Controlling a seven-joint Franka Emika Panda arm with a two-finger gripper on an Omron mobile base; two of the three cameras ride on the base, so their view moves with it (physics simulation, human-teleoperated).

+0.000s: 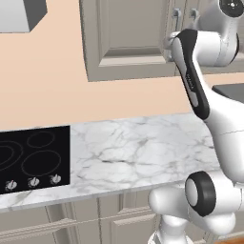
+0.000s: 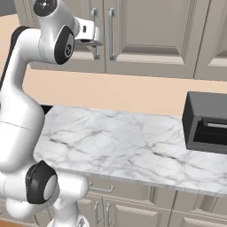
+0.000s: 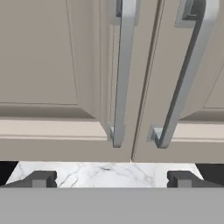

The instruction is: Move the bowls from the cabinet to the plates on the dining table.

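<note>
Gripper (image 3: pixel 110 178) spread wide, nothing between the tips, raised up in front of the wall cabinet (image 2: pixel 146 40) right at the two silver bar handles. Hand view: left handle (image 3: pixel 122 74) and right handle (image 3: pixel 186 78) hang either side of the door seam, both doors closed, fingertips (image 3: pixel 41 178) below them, apart from the handles. Right base view: hand (image 2: pixel 88 33) sits just beside the left handle. Marble counter (image 1: pixel 138 147) under the cabinet, black cooktop (image 1: pixel 33 157) at its left end, dark box-like appliance (image 2: pixel 206 122) at its right. Bowls can't be seen behind the closed doors.
</note>
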